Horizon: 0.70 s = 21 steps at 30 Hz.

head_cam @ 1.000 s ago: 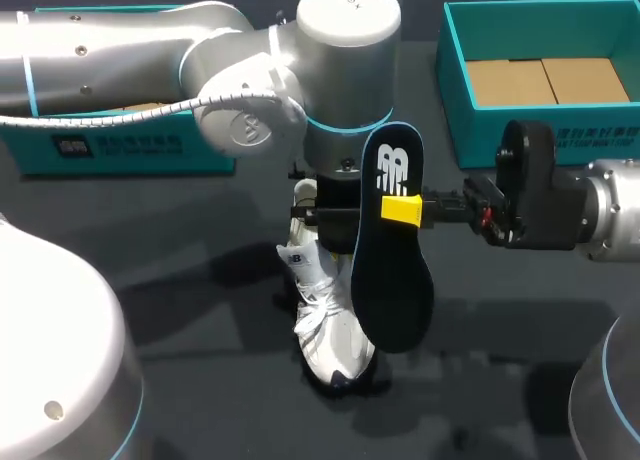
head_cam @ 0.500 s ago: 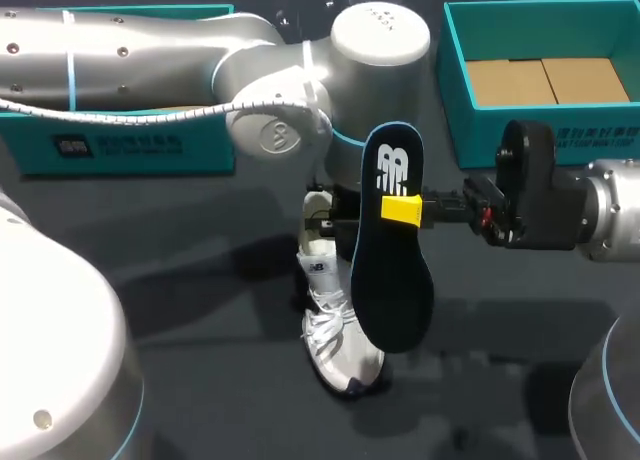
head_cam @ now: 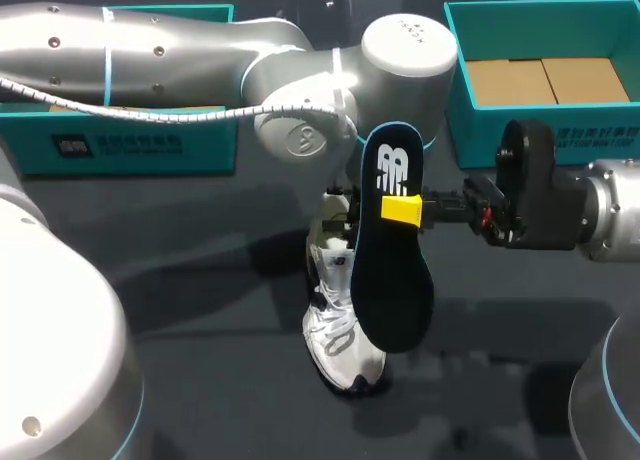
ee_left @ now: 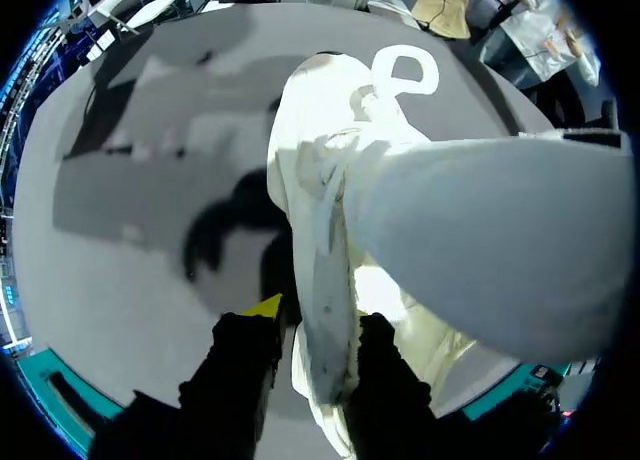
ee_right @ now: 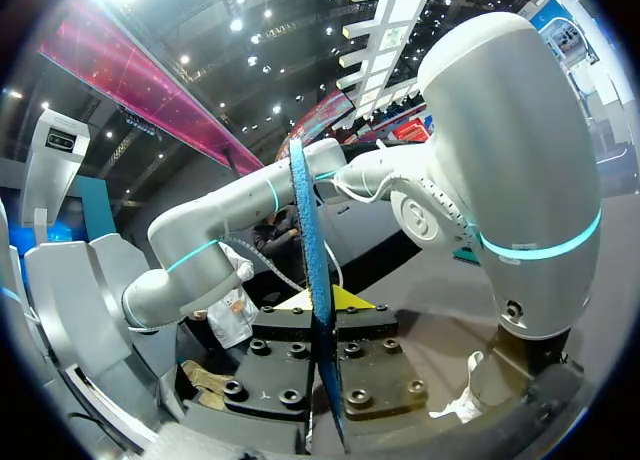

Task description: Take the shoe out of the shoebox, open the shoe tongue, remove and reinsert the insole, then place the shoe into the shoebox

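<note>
Head view first: my left arm [head_cam: 200, 50] comes across to the middle with its wrist right above the heel of the white shoe [head_cam: 338, 325], which is out on the dark desk [head_cam: 180, 280], toe toward the near edge, well apart from the teal shoebox [head_cam: 452, 90] at the far right. The right pincer [head_cam: 403, 210] is clamped on the dark insole [head_cam: 392, 280], holding it upright just beside the shoe. Left wrist view: the left pincer [ee_left: 318, 318] is opening around the shoe's [ee_left: 330, 130] side wall, one finger on each side. Right wrist view: the insole [ee_right: 312, 250] sits edge-on, squeezed between the right pincer's [ee_right: 322, 305] yellow tips.
</note>
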{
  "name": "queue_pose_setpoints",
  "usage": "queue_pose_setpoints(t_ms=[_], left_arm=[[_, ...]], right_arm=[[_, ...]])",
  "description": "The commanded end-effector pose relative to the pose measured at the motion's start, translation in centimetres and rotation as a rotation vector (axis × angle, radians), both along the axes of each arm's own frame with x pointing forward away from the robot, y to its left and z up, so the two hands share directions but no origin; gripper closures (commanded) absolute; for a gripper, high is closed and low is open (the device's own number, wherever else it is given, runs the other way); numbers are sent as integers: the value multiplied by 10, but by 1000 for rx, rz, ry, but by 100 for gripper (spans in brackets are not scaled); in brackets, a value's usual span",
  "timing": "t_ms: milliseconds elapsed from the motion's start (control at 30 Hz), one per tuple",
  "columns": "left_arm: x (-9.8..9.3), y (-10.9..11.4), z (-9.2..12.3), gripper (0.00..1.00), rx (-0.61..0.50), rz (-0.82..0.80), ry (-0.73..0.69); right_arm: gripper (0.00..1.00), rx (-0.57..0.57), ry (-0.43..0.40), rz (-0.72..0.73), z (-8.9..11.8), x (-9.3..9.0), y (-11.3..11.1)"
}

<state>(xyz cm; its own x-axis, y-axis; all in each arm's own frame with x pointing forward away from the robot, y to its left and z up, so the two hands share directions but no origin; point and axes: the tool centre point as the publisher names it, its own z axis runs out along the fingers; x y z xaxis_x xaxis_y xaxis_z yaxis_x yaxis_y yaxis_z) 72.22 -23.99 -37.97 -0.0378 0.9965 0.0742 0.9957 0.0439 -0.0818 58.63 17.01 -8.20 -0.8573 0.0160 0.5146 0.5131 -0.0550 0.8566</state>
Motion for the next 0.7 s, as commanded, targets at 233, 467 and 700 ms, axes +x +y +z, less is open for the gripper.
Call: queue_pose_setpoints(t_ms=[233,467,700], left_arm=[[10,7,48,0,-168,25,-23],[23,0,117,0,-505,85,-47],[23,0,117,0,-505,85,-47]], right_arm=[[100,-1,0,-4,-1,-2,1],[100,-1,0,-4,-1,-2,1],[100,-1,0,-4,-1,-2,1]])
